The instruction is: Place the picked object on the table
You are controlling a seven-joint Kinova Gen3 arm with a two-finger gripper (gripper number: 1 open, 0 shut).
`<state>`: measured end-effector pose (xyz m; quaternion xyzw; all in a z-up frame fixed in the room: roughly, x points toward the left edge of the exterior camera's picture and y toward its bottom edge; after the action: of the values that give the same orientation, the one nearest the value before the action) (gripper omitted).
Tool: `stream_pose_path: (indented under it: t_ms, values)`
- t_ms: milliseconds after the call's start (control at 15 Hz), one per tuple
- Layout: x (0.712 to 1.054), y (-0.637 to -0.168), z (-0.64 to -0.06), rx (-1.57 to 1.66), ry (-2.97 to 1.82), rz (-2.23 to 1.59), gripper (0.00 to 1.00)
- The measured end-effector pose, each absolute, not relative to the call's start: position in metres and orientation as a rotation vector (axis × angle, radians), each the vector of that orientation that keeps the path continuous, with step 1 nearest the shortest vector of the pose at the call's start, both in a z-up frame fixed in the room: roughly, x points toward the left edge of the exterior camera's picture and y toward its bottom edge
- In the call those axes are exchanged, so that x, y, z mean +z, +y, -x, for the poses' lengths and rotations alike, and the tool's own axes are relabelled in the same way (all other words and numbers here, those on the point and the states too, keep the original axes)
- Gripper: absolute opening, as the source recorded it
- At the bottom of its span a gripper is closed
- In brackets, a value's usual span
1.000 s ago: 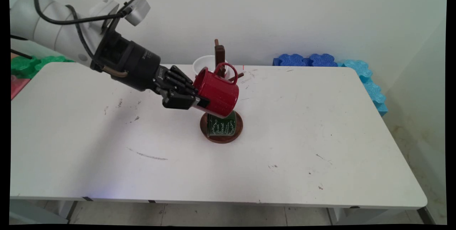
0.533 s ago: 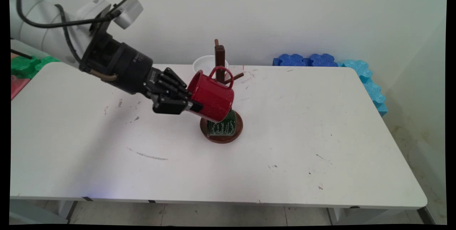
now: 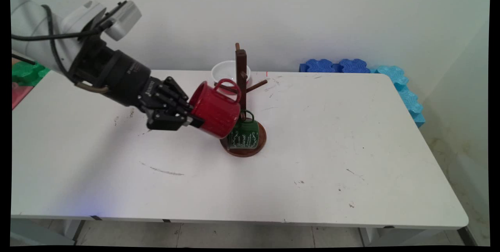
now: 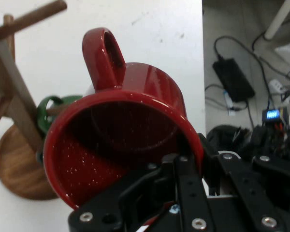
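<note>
My gripper (image 3: 195, 121) is shut on the rim of a red speckled mug (image 3: 215, 108), which hangs tilted in the air with its handle up, just left of a wooden mug tree (image 3: 241, 73). In the hand view the red mug (image 4: 125, 140) fills the middle, mouth toward the camera, one finger (image 4: 186, 179) inside it. The gripper (image 4: 191, 169) clamps the mug's lower rim. A green mug (image 3: 244, 134) hangs on a low peg over the tree's round base (image 3: 262, 142). The mug tree (image 4: 12, 92) stands at the left of the hand view, the green mug (image 4: 50, 111) behind the red one.
A white bowl (image 3: 225, 71) sits behind the mug tree near the table's far edge. Blue foam blocks (image 3: 336, 65) lie along the wall at the back right, and green ones (image 3: 23, 70) at the far left. Cables and a power brick (image 4: 234, 79) lie on the floor beyond the table edge.
The gripper has drawn back to the left and slightly down with the red mug, moving it off the mug tree and uncovering the green mug's handle.
</note>
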<state>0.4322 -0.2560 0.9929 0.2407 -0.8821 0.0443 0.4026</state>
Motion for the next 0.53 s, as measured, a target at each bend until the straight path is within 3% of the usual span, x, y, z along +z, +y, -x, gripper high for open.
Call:
stream_pose_path:
  t_ms: [533]
  values:
    - [0.988,-0.244,-0.470,0.157,-2.348,-0.570,0.00]
